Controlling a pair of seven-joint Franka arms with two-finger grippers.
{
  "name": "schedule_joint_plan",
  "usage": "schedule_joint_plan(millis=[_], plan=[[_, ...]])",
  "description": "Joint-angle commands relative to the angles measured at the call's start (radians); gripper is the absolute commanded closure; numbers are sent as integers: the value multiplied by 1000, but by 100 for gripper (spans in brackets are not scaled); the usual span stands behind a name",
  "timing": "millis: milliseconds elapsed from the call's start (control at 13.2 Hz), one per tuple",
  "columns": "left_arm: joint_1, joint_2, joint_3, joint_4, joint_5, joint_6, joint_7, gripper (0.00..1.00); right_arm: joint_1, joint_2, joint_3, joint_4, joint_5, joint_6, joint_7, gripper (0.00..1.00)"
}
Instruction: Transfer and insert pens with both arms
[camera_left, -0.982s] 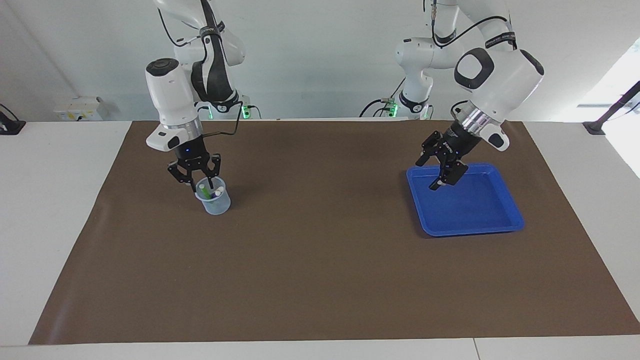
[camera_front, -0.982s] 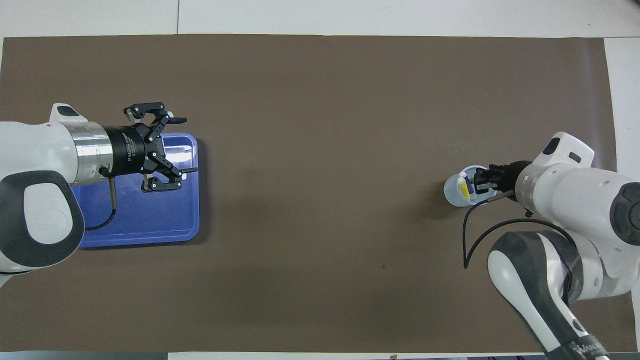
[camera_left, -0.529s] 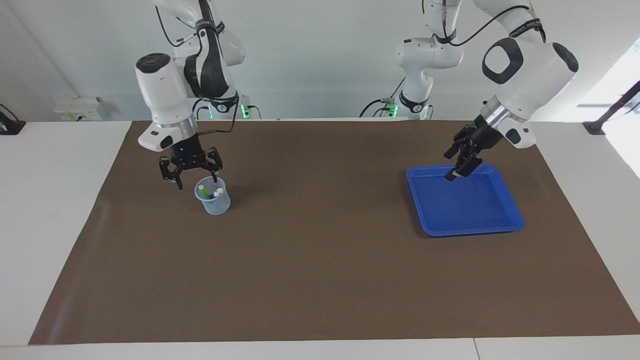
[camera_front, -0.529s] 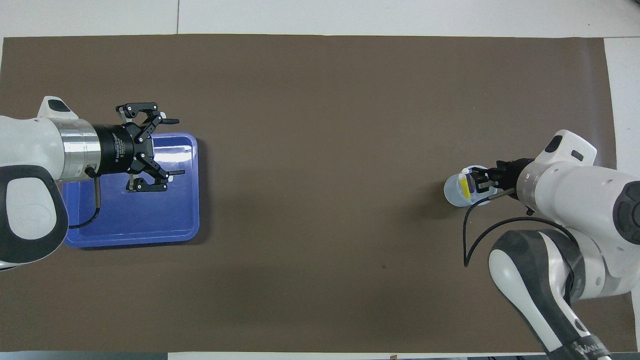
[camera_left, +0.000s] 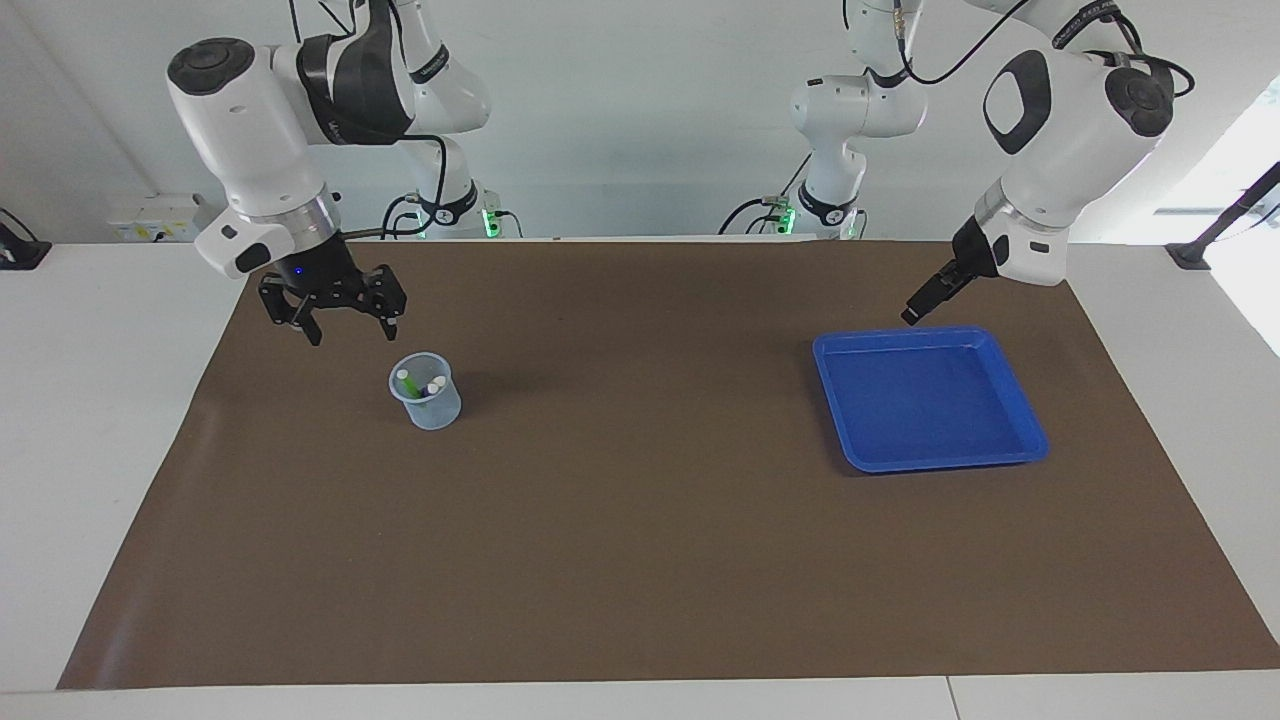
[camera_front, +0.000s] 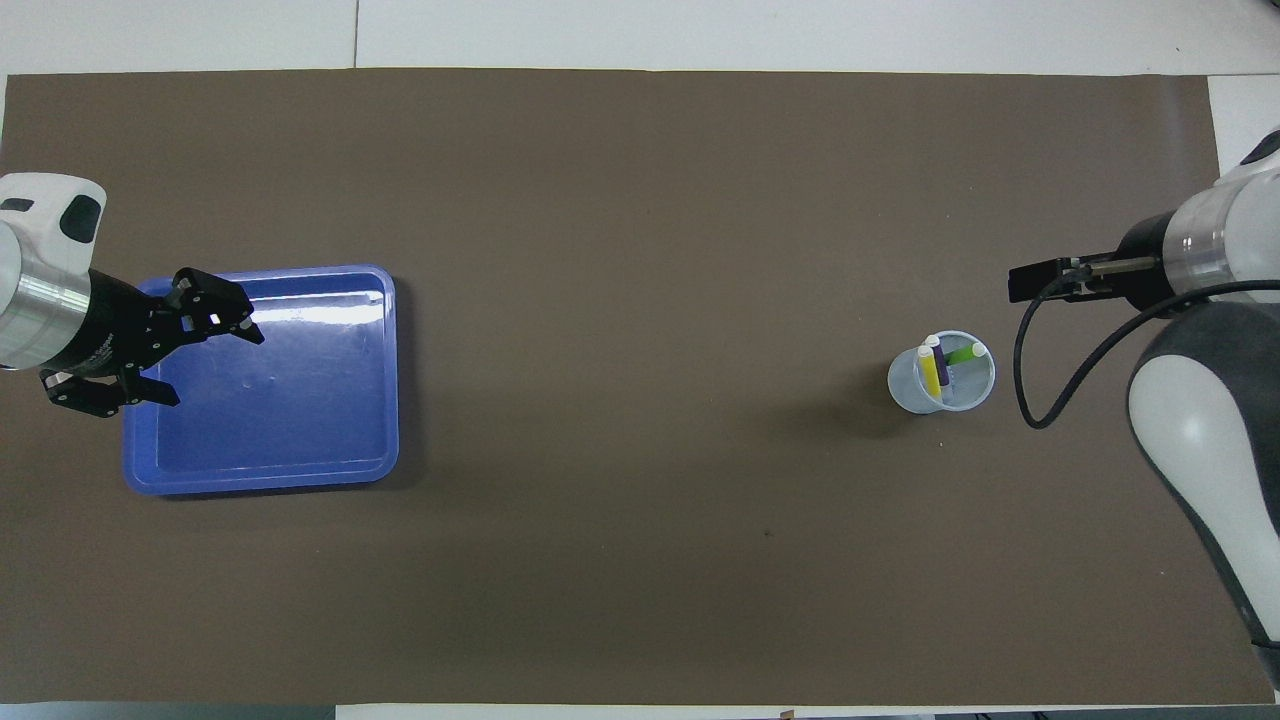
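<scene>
Blue tray (camera_left: 1020, 410), plain brown mat (camera_left: 640, 560), clear cup (camera_left: 440, 410) showing green pen (camera_front: 963, 354), yellow pen (camera_front: 930, 372), purple pen (camera_front: 940, 368), each white-tipped.

White bench (camera_left: 100, 420), brown mat (camera_left: 640, 540) spread over it, clear cup (camera_left: 428, 400) toward the right arm's end, blue tray (camera_left: 1010, 395) toward the left arm's end

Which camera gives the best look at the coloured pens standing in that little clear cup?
The overhead view. It looks down into the cup, so the yellow pen, purple pen and green pen each show apart. The facing view sees them in the cup's open mouth: mostly pale tips, a little green, and no yellow that I can make out.
</scene>
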Motion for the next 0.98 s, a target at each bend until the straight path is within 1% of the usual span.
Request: schedule_joint_plan(millis=[0,227,378,453,529,604,680,831,907], plan=[[14,17,4,109,68,-154,195,0,-6,18,2,76,-25,-105,54,0],[22,18,6,195,70,-271,426,0,-6,-32,-10,69,-26,-167,56,0],[24,20,3,249,70,-346,561,0,-6,-49,-14,65,-25,-196,57,0],[24,18,3,255,70,-378,628,0,-8,-52,-14,65,-25,-205,57,0],[24,17,0,255,68,-385,652,0,-11,-52,-14,65,-23,-214,59,0],[24,11,-7,248,67,-365,620,0,-12,-52,-14,65,-22,-216,64,0],[22,9,-11,248,67,-336,574,0,-16,-52,-14,67,-19,-217,65,0],[22,15,-13,249,71,-258,557,0,-20,-51,-16,68,-8,-216,65,0],[24,17,-10,249,74,-250,555,0,-22,-49,-16,73,-7,-216,67,0]])
